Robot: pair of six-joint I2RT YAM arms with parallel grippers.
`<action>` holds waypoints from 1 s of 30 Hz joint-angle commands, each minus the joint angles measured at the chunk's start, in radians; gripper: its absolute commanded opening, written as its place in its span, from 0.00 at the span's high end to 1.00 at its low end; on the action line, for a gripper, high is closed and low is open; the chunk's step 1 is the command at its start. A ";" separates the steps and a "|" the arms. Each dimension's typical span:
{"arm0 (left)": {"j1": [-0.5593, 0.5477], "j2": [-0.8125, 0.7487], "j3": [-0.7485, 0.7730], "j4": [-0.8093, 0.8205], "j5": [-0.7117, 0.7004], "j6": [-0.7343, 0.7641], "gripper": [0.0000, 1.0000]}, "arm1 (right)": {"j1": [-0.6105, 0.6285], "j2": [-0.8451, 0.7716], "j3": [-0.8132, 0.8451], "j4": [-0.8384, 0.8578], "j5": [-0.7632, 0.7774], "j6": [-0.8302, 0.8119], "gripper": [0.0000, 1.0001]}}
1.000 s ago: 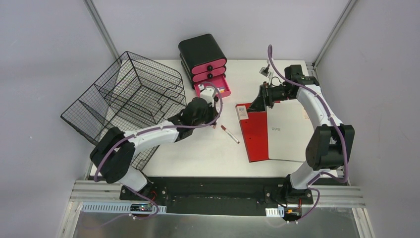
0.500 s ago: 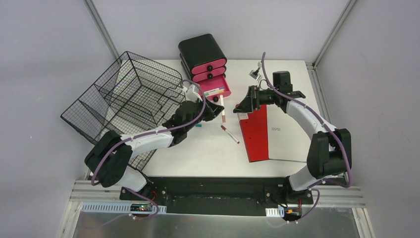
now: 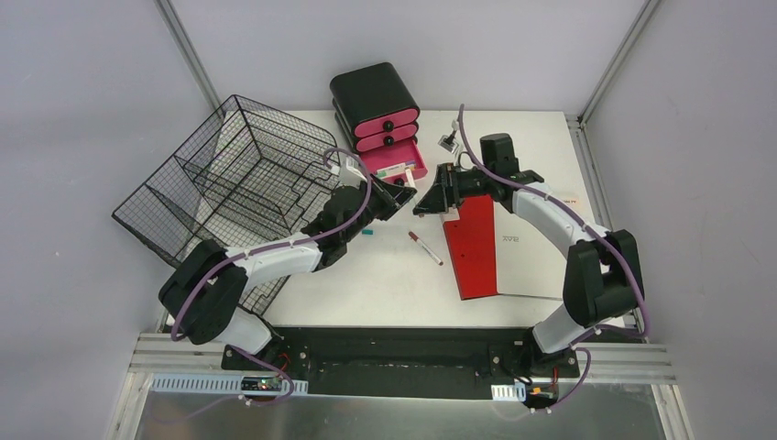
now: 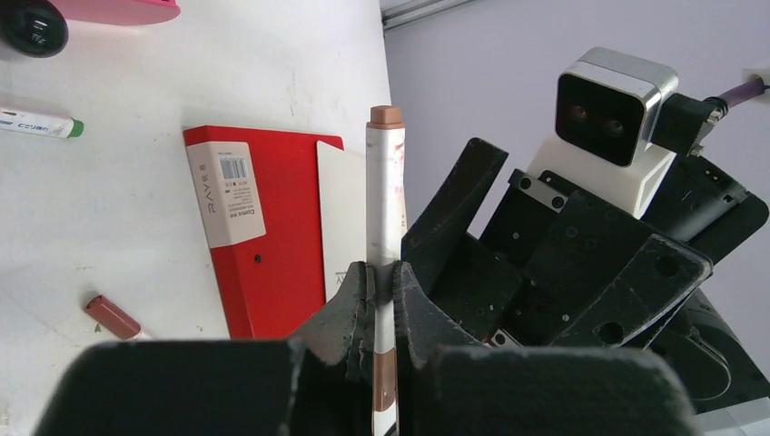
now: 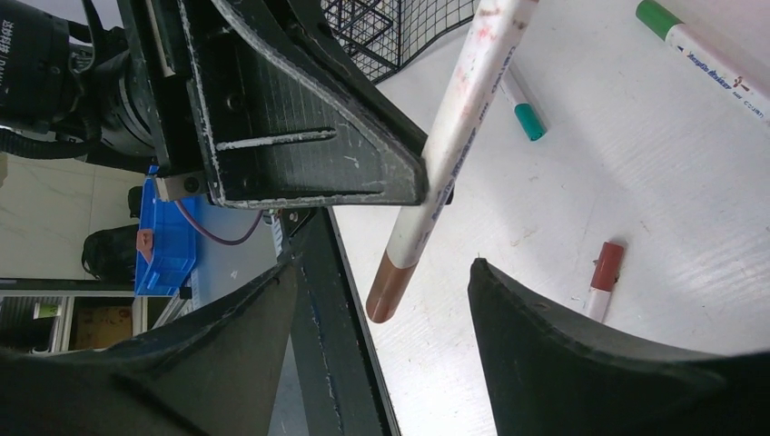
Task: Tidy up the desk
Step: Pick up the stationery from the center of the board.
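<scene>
Left hand [image 4: 381, 277] reaching over white counter [image 3: 366, 275], clamped on marker [image 4: 384, 182] (brown-capped), right hand [image 5: 383, 268] facing it, spread wide.

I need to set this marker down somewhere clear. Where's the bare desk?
Bare desk runs along the near edge, between the left arm and the red-and-white notebook, nearer than the red-capped marker. The far right corner is bare too. Crowded: in front of the drawer unit, where the left gripper, holding a brown-capped marker, meets the open right gripper.
</scene>
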State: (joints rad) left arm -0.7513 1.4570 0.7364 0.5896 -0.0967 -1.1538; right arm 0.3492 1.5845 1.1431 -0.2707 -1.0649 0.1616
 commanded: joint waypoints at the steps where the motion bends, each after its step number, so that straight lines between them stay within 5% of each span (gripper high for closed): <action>1: 0.001 0.011 -0.008 0.084 0.006 -0.048 1.00 | 0.010 -0.004 0.000 0.042 0.038 0.011 0.29; 4: 0.001 0.023 -0.009 0.101 0.018 -0.054 1.00 | 0.012 -0.002 0.003 0.038 0.048 0.012 0.33; 18: 0.001 0.045 -0.016 0.144 0.048 -0.046 1.00 | 0.020 0.030 0.042 -0.025 0.057 -0.007 0.87; 24: 0.003 0.005 -0.046 0.136 0.028 0.009 0.45 | 0.020 0.037 0.079 -0.113 0.087 -0.084 1.00; 30: 0.018 -0.113 -0.090 0.033 0.015 0.170 0.30 | 0.020 0.037 0.154 -0.312 0.203 -0.311 1.00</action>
State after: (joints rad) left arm -0.7479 1.4582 0.6624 0.6601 -0.0742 -1.1248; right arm 0.3656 1.6283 1.2087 -0.4335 -0.9546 0.0452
